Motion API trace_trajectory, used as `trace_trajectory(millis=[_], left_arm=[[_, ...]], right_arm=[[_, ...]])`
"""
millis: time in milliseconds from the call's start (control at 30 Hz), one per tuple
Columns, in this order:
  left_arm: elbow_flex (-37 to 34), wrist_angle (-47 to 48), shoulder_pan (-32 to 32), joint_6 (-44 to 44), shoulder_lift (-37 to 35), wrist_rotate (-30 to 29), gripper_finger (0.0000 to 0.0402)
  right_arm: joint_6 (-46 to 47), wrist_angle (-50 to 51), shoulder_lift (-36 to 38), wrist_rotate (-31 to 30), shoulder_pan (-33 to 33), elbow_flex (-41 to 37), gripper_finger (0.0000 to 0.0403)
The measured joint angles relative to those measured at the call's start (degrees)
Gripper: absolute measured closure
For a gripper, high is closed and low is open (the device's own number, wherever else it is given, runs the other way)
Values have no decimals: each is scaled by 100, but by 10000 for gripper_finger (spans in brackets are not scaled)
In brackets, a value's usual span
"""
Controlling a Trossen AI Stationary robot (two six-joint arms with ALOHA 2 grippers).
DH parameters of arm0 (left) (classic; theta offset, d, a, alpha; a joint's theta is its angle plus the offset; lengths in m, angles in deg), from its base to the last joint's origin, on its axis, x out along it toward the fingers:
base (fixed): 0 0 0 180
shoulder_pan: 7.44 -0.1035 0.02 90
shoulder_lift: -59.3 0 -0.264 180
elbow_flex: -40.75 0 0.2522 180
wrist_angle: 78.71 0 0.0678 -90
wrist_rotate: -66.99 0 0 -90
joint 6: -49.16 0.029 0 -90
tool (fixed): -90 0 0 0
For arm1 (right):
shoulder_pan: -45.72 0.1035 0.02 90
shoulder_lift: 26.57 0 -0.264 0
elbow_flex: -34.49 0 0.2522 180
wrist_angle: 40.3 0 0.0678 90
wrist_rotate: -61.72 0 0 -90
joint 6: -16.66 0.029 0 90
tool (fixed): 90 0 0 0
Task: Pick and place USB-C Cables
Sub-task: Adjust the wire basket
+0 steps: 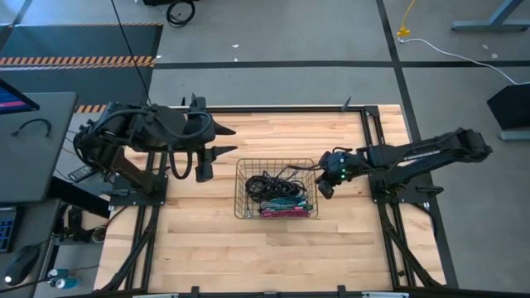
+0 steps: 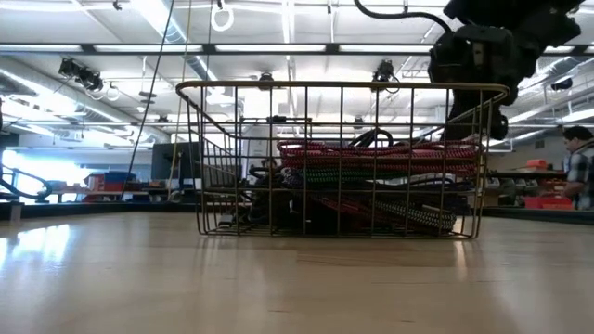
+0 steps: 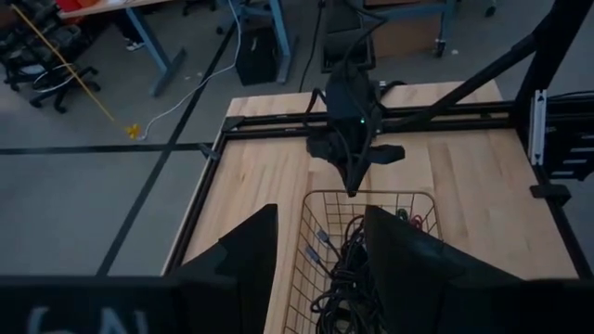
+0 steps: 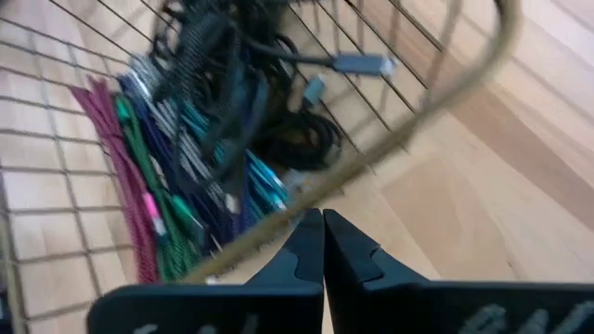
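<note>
The USB-C cables (image 1: 277, 194) lie heaped in a wire basket (image 1: 238, 190) at the table's middle: black coils toward the far side, magenta, green, teal and purple bundles toward the near side (image 4: 213, 139). My right gripper (image 1: 325, 189) is shut and hovers at the basket's right rim (image 4: 445, 93), its fingertips (image 4: 322, 223) just outside the wire. Whether they touch the rim cannot be told. My left gripper (image 1: 232, 141) is open and waits high at the left, its fingers pointing toward the basket (image 3: 371, 195).
The basket stands on bare wood with free room on its near side (image 1: 248, 257) and to its left. A white cord with a yellow end (image 1: 403, 33) lies on the floor beyond the far edge. A person (image 2: 580, 167) stands in the room behind.
</note>
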Motion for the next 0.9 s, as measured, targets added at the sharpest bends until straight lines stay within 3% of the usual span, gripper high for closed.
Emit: trace_trajectory(millis=[367,533,900], left_arm=[[0,0,-4,-107,0,0,234],[0,120,-4,-479,0,2,234],[0,511,-2,-714,18,3,247]], right_arm=[[-70,-582,-69,-101,-7,-2,403],[-97,-236,220,-86,-7,5,403],[-272,2913,1104,-1019,-7,1409,403]])
